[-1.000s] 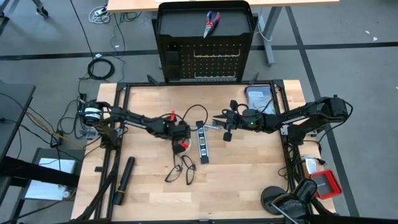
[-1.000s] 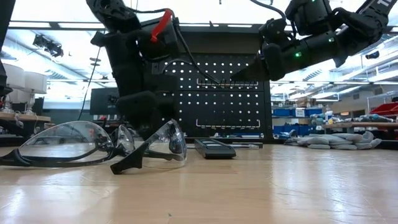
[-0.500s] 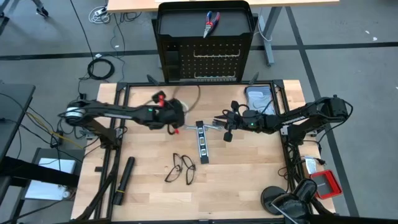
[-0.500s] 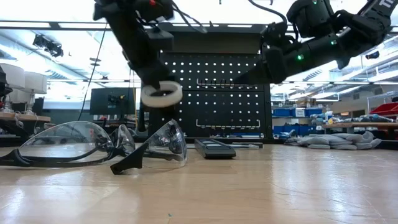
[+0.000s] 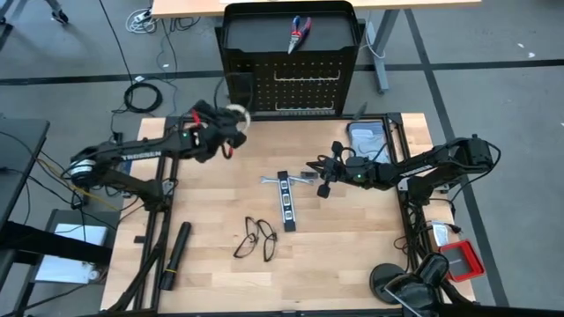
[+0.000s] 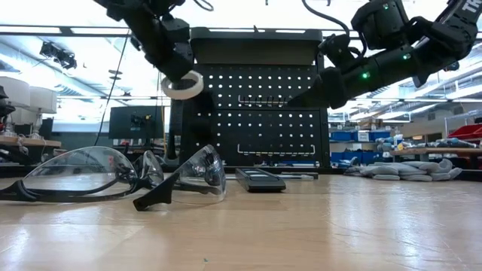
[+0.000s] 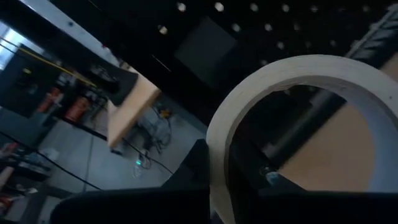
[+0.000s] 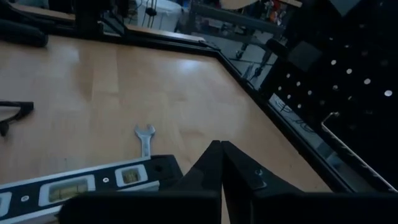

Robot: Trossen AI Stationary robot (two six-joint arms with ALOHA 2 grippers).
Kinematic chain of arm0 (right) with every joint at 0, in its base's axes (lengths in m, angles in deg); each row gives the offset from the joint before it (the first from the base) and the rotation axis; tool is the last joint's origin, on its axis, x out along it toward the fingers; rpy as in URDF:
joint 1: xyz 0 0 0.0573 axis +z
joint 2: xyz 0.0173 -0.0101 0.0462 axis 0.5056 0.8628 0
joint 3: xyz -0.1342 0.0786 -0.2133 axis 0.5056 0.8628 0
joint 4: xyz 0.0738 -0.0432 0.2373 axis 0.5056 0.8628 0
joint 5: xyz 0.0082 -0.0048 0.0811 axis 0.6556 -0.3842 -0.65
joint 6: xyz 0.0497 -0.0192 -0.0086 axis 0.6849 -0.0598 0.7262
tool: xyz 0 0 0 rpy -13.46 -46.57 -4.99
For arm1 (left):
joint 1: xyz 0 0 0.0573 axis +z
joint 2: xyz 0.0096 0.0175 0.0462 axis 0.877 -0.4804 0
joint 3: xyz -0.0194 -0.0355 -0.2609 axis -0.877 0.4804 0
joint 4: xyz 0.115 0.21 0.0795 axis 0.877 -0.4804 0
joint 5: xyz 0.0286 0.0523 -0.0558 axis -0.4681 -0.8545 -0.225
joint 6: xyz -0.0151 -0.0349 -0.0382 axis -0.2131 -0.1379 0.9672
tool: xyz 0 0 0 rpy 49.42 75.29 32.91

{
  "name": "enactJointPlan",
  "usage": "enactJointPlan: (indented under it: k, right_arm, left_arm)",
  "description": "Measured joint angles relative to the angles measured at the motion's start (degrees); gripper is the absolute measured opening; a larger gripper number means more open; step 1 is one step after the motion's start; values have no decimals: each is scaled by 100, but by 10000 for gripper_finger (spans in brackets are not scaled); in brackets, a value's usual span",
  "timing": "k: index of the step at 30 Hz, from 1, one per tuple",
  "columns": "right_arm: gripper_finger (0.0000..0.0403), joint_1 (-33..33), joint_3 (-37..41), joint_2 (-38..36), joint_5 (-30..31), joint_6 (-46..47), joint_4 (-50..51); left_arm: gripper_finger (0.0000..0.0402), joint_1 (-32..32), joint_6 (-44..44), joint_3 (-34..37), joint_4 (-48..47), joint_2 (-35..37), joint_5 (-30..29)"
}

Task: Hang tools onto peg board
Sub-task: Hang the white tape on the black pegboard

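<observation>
My left gripper (image 5: 227, 123) is shut on the white tape ring (image 5: 236, 112), in the air just in front of the left part of the black peg board (image 5: 291, 84). The red-and-blue pliers (image 5: 300, 33) lie on the board's top shelf. My right gripper (image 5: 321, 173) is shut and hovers at mid-table, right of the small silver wrench (image 5: 271, 180) and the black strip with white squares (image 5: 285, 201). In the right wrist view the wrench (image 8: 144, 137) and strip (image 8: 93, 190) lie flat below the fingers. One pair of black-framed glasses (image 5: 257, 238) rests on the table nearer me. My left gripper holds the tape ring by its wall (image 7: 217, 158), one dark finger (image 7: 193, 168) outside the ring and the other inside its hole. The fingers come from the table's left, slanting down. The ring (image 6: 183, 84) is lifted clear and sits tilted at the fingers' free ends.
A long black cylinder (image 5: 174, 255) lies near the table's near left corner. A grey tray (image 5: 366, 136) sits at the far right corner. The peg board's wire rails (image 6: 275, 154) cross its face. A black frame (image 5: 176, 123) runs round the table.
My left gripper rose from the table's middle and travelled toward the far edge and left, up to the peg board, carrying the tape ring lifted clear of the wood. My right arm kept still.
</observation>
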Motion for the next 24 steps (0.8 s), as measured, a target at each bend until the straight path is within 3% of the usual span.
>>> enactJointPlan:
  k: [8, 18, 24]
  right_arm:
    - [23, 0, 0, 0, -48, 0, -55]
    - [13, 0, -2, 0, -64, -153, -125]
    - [21, 0, -2, 2, -64, -141, -98]
  left_arm:
    - [24, 724, -1267, 0, 1440, 0, 451]
    - [25, 1028, -1133, 2, 1534, -36, 672]
    - [25, 666, -912, 4, 1329, -37, 687]
